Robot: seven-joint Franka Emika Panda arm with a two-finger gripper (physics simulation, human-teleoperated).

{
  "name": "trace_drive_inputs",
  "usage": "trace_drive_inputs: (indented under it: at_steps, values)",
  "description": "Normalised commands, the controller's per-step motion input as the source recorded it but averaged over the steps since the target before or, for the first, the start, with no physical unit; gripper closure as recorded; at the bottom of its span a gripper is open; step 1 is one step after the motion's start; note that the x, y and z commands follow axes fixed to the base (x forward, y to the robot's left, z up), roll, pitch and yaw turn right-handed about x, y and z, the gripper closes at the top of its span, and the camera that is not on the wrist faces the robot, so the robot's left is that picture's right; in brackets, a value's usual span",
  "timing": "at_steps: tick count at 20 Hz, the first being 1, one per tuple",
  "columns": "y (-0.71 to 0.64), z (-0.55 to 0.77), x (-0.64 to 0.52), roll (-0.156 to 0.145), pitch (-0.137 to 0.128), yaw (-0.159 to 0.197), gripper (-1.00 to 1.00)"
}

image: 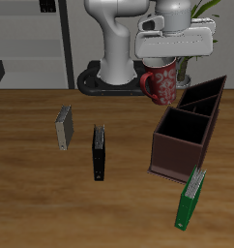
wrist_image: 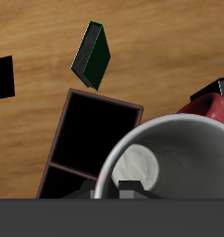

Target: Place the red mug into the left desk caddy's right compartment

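Setting: a wooden worktop point(image: 51, 208) fills most of the exterior frame, with grey shelving behind it at the upper left and the robot's white base at upper centre.

Largest item: the left desk caddy point(image: 190, 131), a dark maroon open-top box, runs diagonally at the right of the exterior frame. Its right compartment point(image: 184, 128), the roomy square section, is the end nearer the frame's bottom, and it appears empty. A green binder point(image: 191, 197) stands just beside that end, toward the lower right. A black book point(image: 99, 152) stands at centre and a grey book point(image: 64, 127) at centre left, both well apart from the caddy.

The red mug point(image: 163, 83) hangs in the air at upper centre-right, tilted, above the worktop and beside the caddy's far end, not yet over the target section.

Risks, as judged: the compartment is only a little wider than the mug, so a tilted or off-centre descent could catch the mug's base or handle on a wall or divider. Lowering too far back would drop it into a narrower section. An overshoot toward the frame's bottom could knock the binder over.

Tool: the tool point(image: 165, 64) is clenched on the mug's rim, one finger apparently inside the white interior point(wrist_image: 146, 171). It touches nothing else.
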Motion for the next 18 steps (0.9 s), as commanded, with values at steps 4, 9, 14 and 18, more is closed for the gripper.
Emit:
trace_drive_inputs:
  at_steps: [4, 9, 14, 18]
  values:
    - [0.19, 0.08, 0.09, 0.008, -0.037, 0.031, 1.0]
    - [0.13, 0.0, 0.21, -0.001, -0.021, 0.034, 1.0]
    - [0.27, -0.24, 0.21, 0.015, 0.021, 0.032, 1.0]
    - [0.19, -0.16, 0.11, 0.017, 0.011, 0.021, 1.0]
